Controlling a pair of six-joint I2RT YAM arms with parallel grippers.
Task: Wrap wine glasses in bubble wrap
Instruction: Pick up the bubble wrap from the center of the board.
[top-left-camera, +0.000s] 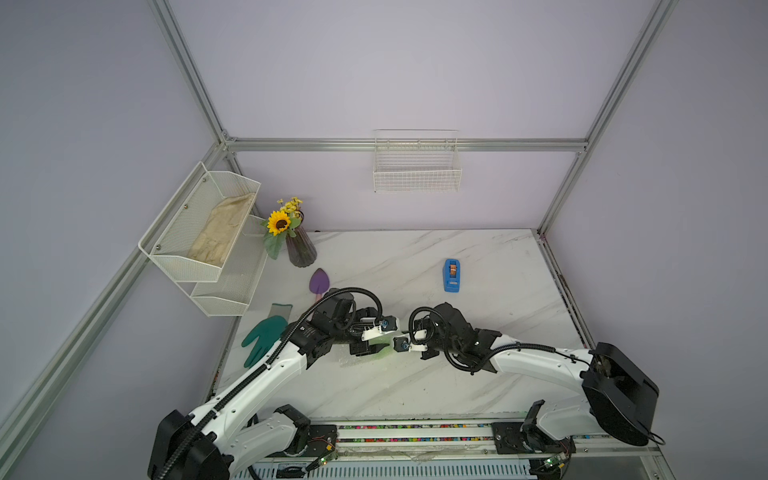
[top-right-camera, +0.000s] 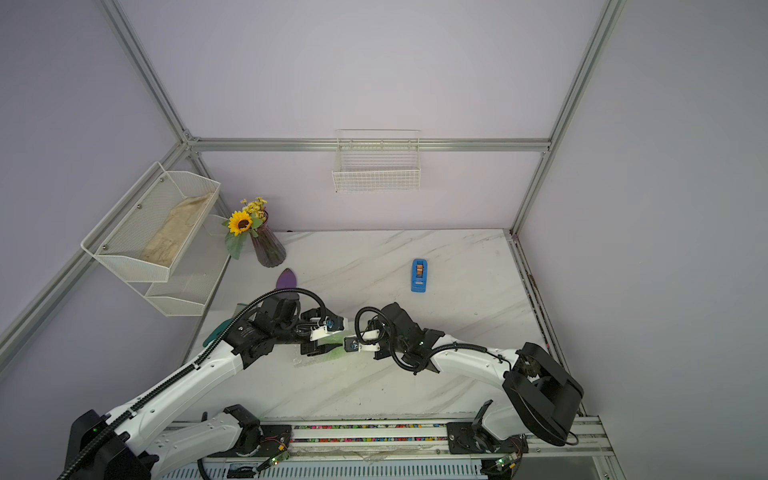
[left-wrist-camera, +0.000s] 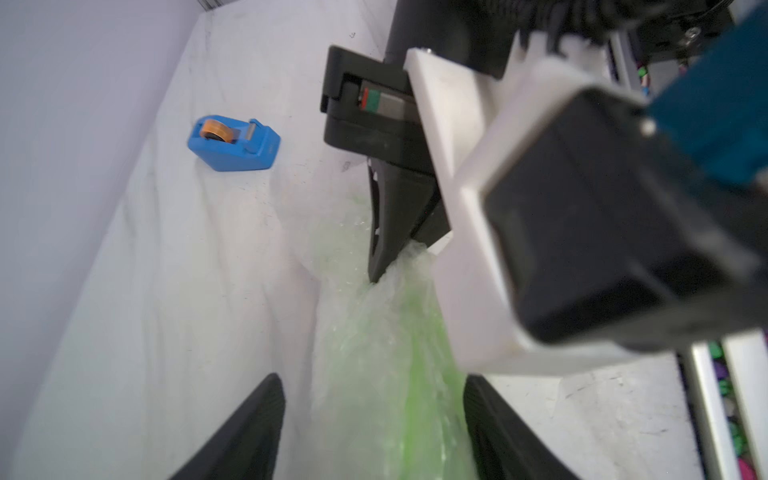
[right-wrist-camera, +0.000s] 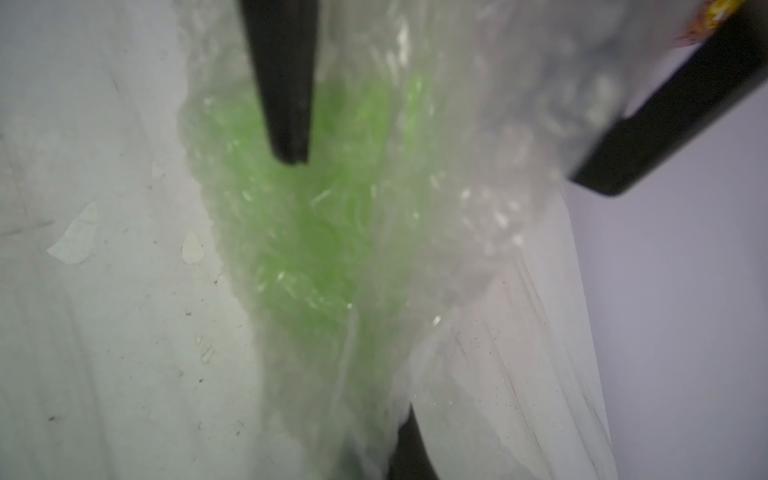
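Goblet (left-wrist-camera: 419, 374), lime green, is held up above the marble surface (top-left-camera: 415, 386) inside the bubble wrap (left-wrist-camera: 353, 332), and its colour shows blurred through the film. In both top views the bundle sits nearer the robot's base than the blue tape dispenser (top-left-camera: 451, 275) and off to the dispenser's left, clear of it.

The left claw (left-wrist-camera: 372, 380) stands wide, one dark finger (left-wrist-camera: 249, 428) on each side of the wrapped goblet. The finger nearer the tape dispenser is clear of the film. Whether the other one touches it I cannot tell.

The right claw (left-wrist-camera: 380, 270) comes in from the dispenser's side and is pinched tight on a gathered fold of bubble wrap at the bundle's end.

Further to the dispenser's left lie a purple trowel (top-left-camera: 319, 282) and a green glove (top-left-camera: 262, 338). A dark vase (top-left-camera: 301, 249) of flowers stands beyond the trowel. All three are well apart from the dispenser.
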